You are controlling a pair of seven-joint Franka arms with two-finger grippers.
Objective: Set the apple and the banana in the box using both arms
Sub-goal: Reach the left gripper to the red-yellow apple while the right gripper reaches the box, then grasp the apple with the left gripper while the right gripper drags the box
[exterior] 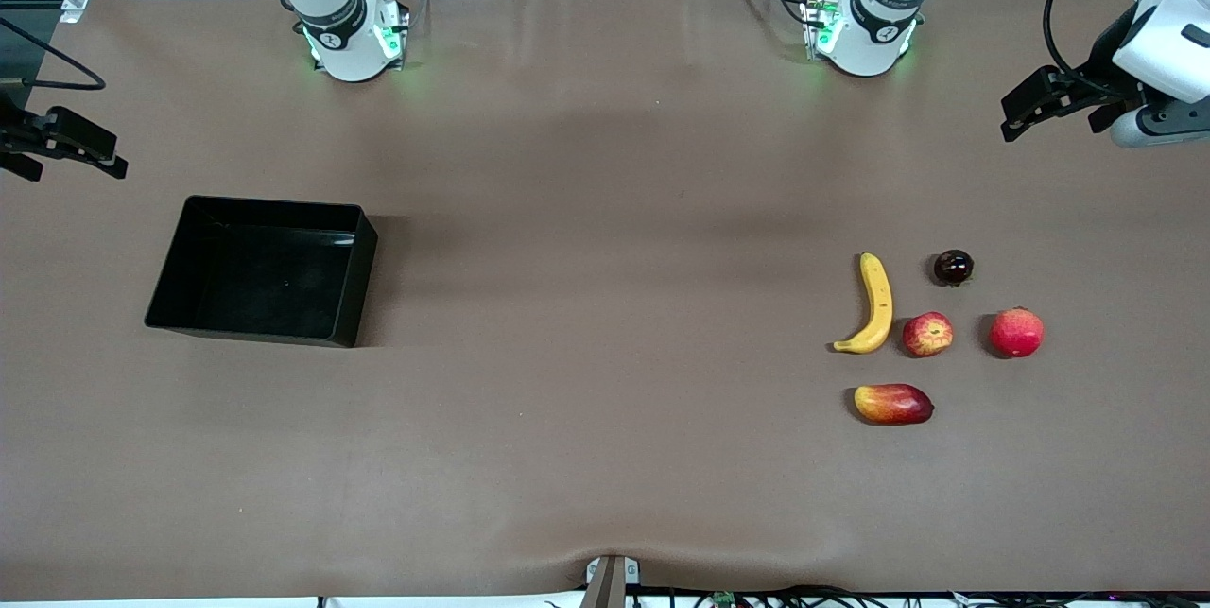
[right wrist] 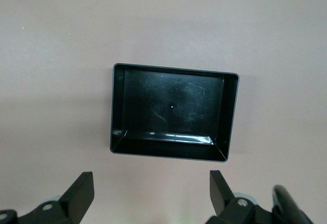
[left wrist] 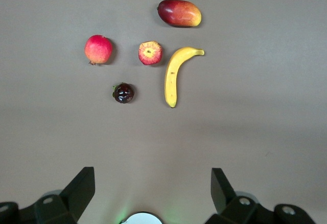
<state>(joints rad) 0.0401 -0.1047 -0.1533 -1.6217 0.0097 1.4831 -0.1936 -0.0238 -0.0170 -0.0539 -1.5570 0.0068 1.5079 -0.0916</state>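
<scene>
The apple point(exterior: 927, 334), red with yellow streaks, lies on the table right beside the curved yellow banana point(exterior: 874, 305), toward the left arm's end. Both show in the left wrist view, apple point(left wrist: 150, 53) and banana point(left wrist: 175, 73). The black box point(exterior: 255, 277) stands empty toward the right arm's end and shows in the right wrist view point(right wrist: 173, 69). My left gripper point(exterior: 1016, 114) hangs open and empty above the table, apart from the fruit point(left wrist: 153, 183). My right gripper point(exterior: 71, 154) hangs open and empty near the table's end beside the box point(right wrist: 152, 188).
An evenly pinkish-red round fruit point(exterior: 1016, 332), a red-yellow mango-like fruit point(exterior: 893, 403) and a small dark round fruit point(exterior: 954, 267) lie around the apple. Bare brown tabletop lies between fruit and box. The arm bases point(exterior: 354, 36) stand along the table's edge farthest from the front camera.
</scene>
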